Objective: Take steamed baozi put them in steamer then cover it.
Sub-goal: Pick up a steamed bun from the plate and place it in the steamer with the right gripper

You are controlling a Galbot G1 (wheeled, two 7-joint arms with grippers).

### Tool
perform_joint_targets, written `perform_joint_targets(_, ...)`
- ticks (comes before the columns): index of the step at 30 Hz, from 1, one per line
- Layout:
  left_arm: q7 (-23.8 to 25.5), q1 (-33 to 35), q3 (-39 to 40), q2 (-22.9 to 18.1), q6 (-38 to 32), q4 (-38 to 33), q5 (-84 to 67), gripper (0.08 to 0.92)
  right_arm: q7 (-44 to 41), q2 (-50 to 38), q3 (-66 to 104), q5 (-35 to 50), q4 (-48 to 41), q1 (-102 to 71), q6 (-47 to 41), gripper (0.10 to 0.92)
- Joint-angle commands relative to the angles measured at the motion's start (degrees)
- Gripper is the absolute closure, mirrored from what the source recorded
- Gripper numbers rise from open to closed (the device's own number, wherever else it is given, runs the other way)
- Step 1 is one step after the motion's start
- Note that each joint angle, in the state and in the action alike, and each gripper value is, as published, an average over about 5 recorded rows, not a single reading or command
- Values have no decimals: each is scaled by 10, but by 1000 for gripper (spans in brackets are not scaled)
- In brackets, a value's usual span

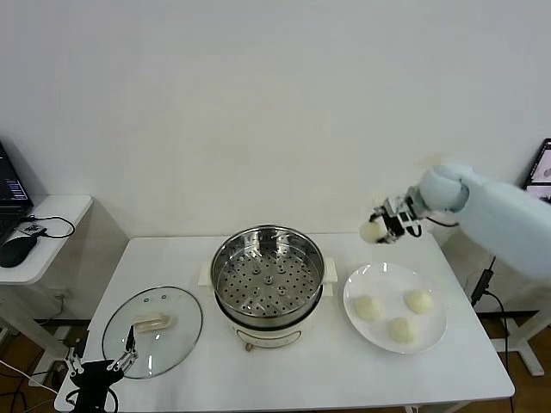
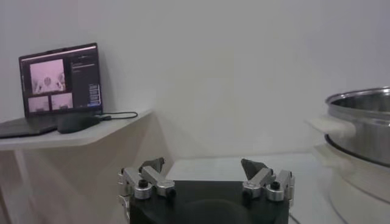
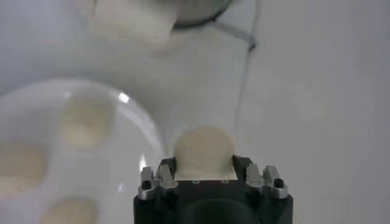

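My right gripper (image 1: 376,231) is shut on one cream-white baozi (image 1: 372,231), held in the air above the far edge of the white plate (image 1: 435,338), right of the steamer. The wrist view shows that bun (image 3: 203,152) squeezed between the fingers, my right gripper (image 3: 204,163) well above the plate (image 3: 137,125). Three more baozi (image 1: 368,308) (image 1: 419,301) (image 1: 400,329) lie on the plate. The steamer (image 1: 268,274), a shiny steel pot with a perforated tray, stands uncovered at the table's middle. My left gripper (image 1: 119,361) rests open low at the front left, by the glass lid (image 1: 152,330); my left gripper (image 2: 204,169) holds nothing.
The steamer's wall (image 2: 361,125) is seen to one side of the left gripper. A side table (image 1: 39,237) with a laptop, mouse and cable stands left of the work table. The white wall is close behind.
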Motion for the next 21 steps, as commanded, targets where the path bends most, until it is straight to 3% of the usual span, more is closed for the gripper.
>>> perform_joint_targets(1, 0, -2, -1, 3, 0, 0, -5, 177, 8, 54, -87, 91, 47, 125, 0, 431)
perform_joint_targets(9, 2, -7, -13, 8, 1, 1, -13, 177, 33, 195, -138, 99, 21, 110, 73, 431)
perform_joint_targets(21, 2, -5, -24, 4, -2, 0, -16, 177, 54, 283, -171, -51, -65, 51, 193, 431)
